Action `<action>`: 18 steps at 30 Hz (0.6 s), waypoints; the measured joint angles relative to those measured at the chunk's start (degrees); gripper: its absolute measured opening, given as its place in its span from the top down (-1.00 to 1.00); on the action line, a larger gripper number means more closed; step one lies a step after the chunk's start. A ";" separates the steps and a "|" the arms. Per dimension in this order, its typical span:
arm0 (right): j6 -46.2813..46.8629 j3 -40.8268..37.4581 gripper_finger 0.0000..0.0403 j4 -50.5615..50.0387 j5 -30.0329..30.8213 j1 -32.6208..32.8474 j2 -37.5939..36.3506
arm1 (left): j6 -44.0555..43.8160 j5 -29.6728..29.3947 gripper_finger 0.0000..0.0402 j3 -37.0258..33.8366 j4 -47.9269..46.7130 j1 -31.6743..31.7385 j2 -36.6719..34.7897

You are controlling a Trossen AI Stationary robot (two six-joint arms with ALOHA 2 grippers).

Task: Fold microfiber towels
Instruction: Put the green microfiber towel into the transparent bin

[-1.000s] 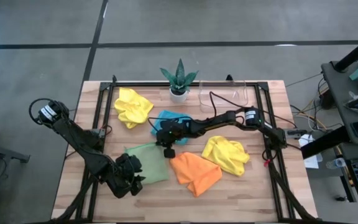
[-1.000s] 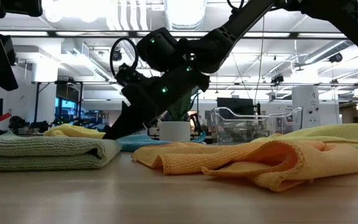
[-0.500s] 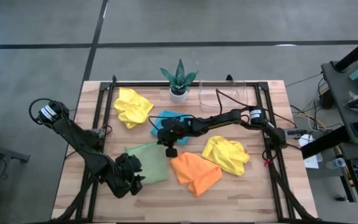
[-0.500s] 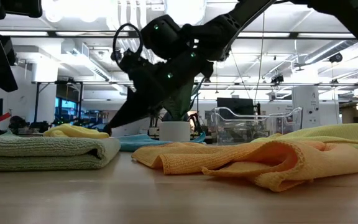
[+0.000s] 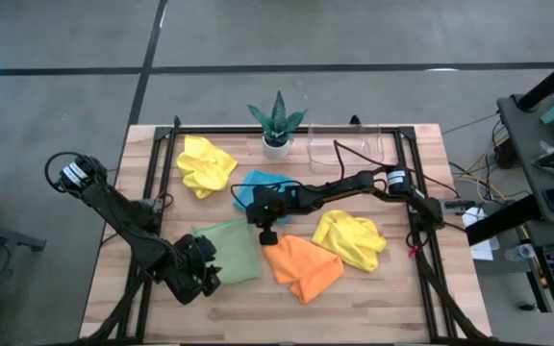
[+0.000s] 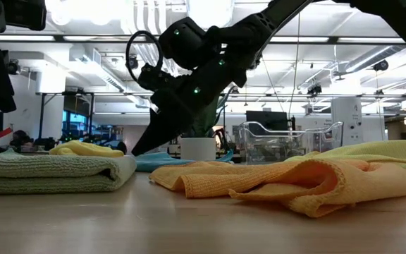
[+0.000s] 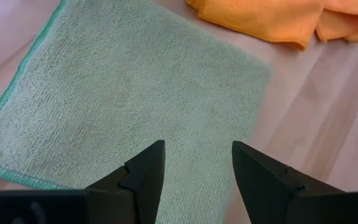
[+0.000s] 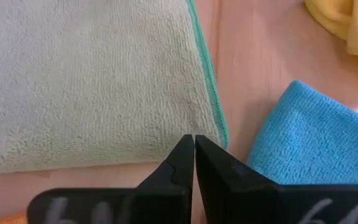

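- A clear plastic tray [image 5: 346,146] stands at the far edge of the counter [image 5: 373,308], beside a spiky green plant in a small white pot [image 5: 277,123]; whether the tray holds anything cannot be told.
- No readable writing or label shows on any of the things.
- The sage green towel [image 5: 229,252] lies folded into a flat rectangle with a darker green stitched hem; in the left wrist view [image 7: 123,106] its looped pile is plain to see.
- The left jaws [image 5: 203,271] stand apart directly over the near part of the green towel, clamped on nothing.
- The right jaws [image 5: 267,234] are pressed together and empty, poised above the strip of bare wood between the green towel's hemmed edge and the sky blue towel [image 8: 309,143].
- The blue towel [image 5: 263,187] lies just beyond the right jaws, partly under the right arm.
- The orange towel [image 5: 301,266] lies rumpled just beside the right jaws, next to the green one.
- One bright yellow towel [image 5: 351,238] lies crumpled past the orange one; the other yellow towel [image 5: 204,164] lies bunched near the plant, well apart from both jaws.
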 joint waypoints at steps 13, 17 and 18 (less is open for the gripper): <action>-0.26 -0.11 0.96 2.72 -0.15 3.73 -0.09 | -2.64 -1.47 0.15 -3.71 0.16 0.19 0.00; -0.27 -0.11 0.96 3.18 -0.26 5.18 -0.11 | -5.74 -1.59 0.15 -6.29 1.48 0.41 0.00; -0.22 -0.11 0.96 3.16 -0.24 5.37 -0.11 | -6.31 -1.56 0.15 -6.94 2.53 0.39 0.00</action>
